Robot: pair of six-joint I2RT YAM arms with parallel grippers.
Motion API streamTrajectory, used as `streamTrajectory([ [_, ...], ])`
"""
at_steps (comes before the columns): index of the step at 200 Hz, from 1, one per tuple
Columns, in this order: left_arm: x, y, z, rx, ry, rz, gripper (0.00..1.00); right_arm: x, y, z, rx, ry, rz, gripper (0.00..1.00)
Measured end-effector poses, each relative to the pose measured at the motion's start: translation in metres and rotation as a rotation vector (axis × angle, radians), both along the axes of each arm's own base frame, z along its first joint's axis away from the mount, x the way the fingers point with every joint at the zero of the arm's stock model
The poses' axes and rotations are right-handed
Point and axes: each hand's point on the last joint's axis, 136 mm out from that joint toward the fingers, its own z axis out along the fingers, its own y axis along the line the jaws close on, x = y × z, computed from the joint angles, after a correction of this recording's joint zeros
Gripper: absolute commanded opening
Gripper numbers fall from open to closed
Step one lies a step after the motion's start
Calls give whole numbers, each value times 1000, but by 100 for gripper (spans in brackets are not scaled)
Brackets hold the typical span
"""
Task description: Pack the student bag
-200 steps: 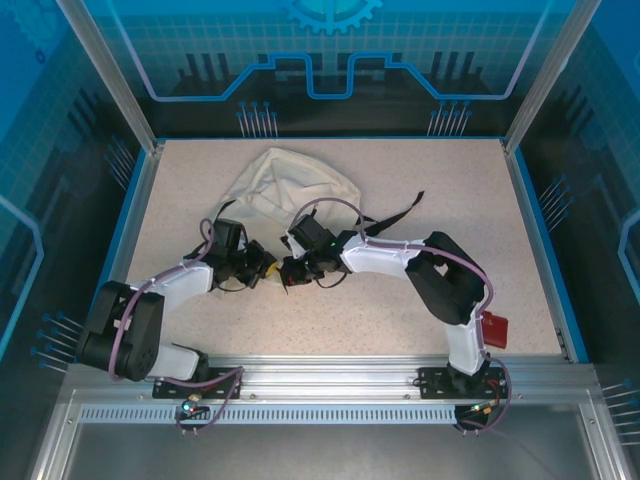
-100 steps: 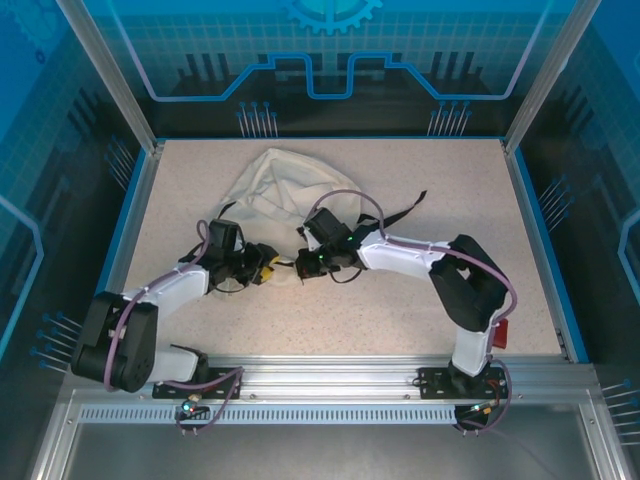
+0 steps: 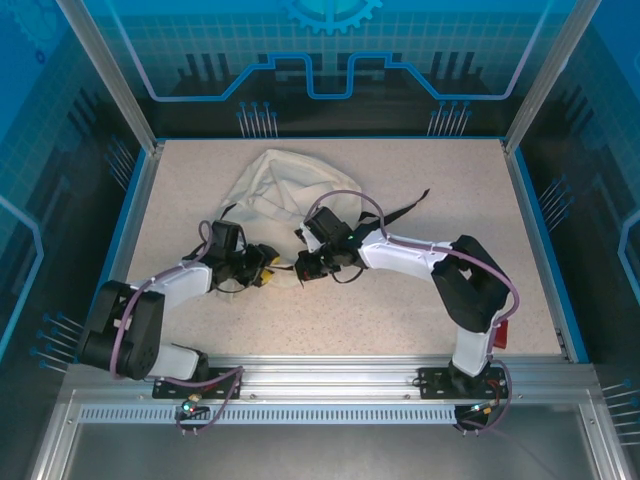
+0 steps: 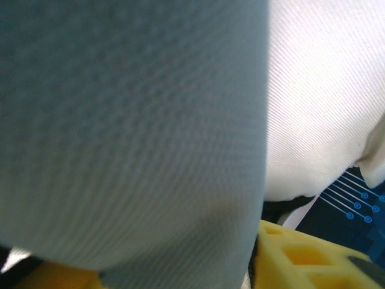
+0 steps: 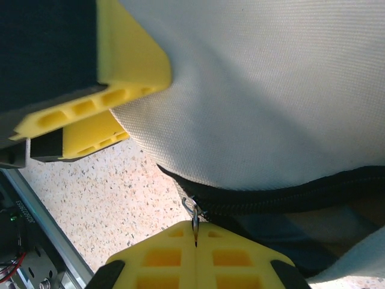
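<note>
Now left hand (image 3: 268, 266) parted, right hand (image 3: 303, 268) shifted closer to student bag (image 3: 275, 185)

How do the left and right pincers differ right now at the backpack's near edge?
The left pincer's fingers stand apart; the right pincer's are pressed together. The left pincer has a fold of the cream fabric backpack between its fingers, grip unclear; the right pincer pinches the small metal zip pull on the black zip. Both have yellow fingers at the backpack's near edge.
</note>
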Motion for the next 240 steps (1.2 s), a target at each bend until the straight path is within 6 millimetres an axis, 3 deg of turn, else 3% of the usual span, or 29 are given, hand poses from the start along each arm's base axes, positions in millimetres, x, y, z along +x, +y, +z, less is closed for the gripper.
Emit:
streamTrajectory([
  [48,9,-3,-1,-28,-9,25,0,0,9,-5,-55,-9,23,0],
  [113,13,-4,1,-41,-17,46,0,-11,30,-15,-146,-25,75,0],
  [146,13,-4,0,-42,-22,46,0,-11,30,-15,-144,-25,75,0],
  [176,14,-5,1,-47,-27,44,0,-7,17,-18,-197,-42,40,0],
  [205,15,-15,6,-68,-41,34,0,-5,6,-12,-259,-61,1,0],
  [240,17,-22,4,-96,-38,48,0,-8,26,2,-218,-44,8,0],
])
